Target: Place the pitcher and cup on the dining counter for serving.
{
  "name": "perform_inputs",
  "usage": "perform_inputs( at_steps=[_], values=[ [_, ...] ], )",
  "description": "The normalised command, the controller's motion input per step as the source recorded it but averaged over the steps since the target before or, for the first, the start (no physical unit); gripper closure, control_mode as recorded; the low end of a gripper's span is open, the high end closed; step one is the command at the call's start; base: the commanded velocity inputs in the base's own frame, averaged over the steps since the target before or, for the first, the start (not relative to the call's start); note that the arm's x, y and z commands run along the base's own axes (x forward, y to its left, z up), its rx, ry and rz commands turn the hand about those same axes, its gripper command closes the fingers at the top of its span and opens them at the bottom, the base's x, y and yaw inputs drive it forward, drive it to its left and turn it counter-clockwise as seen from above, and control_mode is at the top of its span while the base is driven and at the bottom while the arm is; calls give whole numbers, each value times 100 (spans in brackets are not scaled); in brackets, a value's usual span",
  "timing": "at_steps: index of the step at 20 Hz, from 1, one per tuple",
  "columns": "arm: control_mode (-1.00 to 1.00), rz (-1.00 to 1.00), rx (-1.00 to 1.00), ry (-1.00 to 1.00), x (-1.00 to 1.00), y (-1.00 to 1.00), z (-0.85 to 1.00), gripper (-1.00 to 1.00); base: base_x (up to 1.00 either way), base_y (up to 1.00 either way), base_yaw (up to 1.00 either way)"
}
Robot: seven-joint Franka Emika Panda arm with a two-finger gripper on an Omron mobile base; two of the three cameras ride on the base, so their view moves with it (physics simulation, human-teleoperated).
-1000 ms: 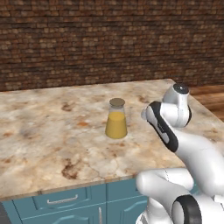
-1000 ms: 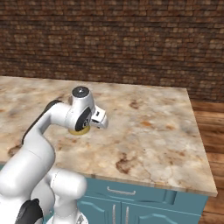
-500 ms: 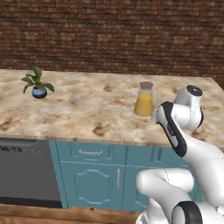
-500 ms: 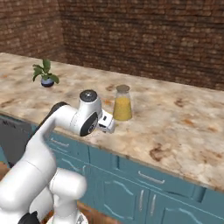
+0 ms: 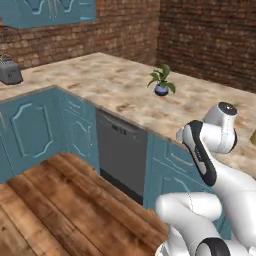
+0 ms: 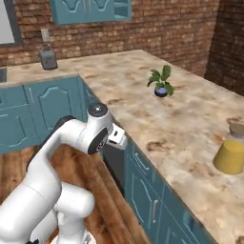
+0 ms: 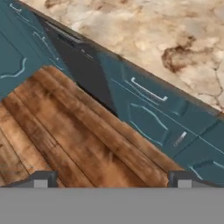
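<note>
The pitcher (image 6: 229,151), a clear carafe of orange-yellow liquid with a round lid, stands on the dining counter (image 6: 177,119) near the right border of the right base view. The yellow cup is out of view. My gripper (image 7: 112,181) is open with nothing between its widely spread fingertips (image 7: 40,179). It hangs off the counter's front side and looks down at the teal cabinets and wooden floor. In the right base view the hand (image 6: 117,137) sits beside the counter's edge, well left of the pitcher. The same marbled top (image 5: 125,90) runs across the left base view.
A small potted plant (image 6: 161,83) (image 5: 161,82) stands on the counter. A grey dishwasher (image 5: 120,150) (image 7: 83,65) sits under it between teal cabinets. A toaster (image 5: 10,72) (image 6: 47,58) rests on the far counter under upper cabinets. Wooden floor (image 5: 60,200) lies open at the left.
The whole scene has swung as the base moved: the pitcher has slid from the middle to the far right, and the plant, dishwasher and floor have come into view. The arm stays folded, gripper empty.
</note>
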Motion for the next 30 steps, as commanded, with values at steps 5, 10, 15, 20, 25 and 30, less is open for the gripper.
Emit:
perform_inputs(
  at_steps=[5, 10, 15, 20, 25, 30],
  values=[
    [100, 0, 0, 0, 0, 0, 0, -100, 0, 0, 100],
    [100, 0, 0, 0, 0, 0, 0, -100, 0, 0, 100],
    [100, 0, 0, 0, 0, 0, 0, -100, 0, 2, 100],
    [100, 0, 0, 0, 0, 0, 0, -100, 30, 12, 89],
    [100, 0, 0, 0, 0, 0, 0, -100, 100, 1, 52],
    [100, 0, 0, 0, 0, 0, 0, -100, 100, -18, 16]
  ],
)
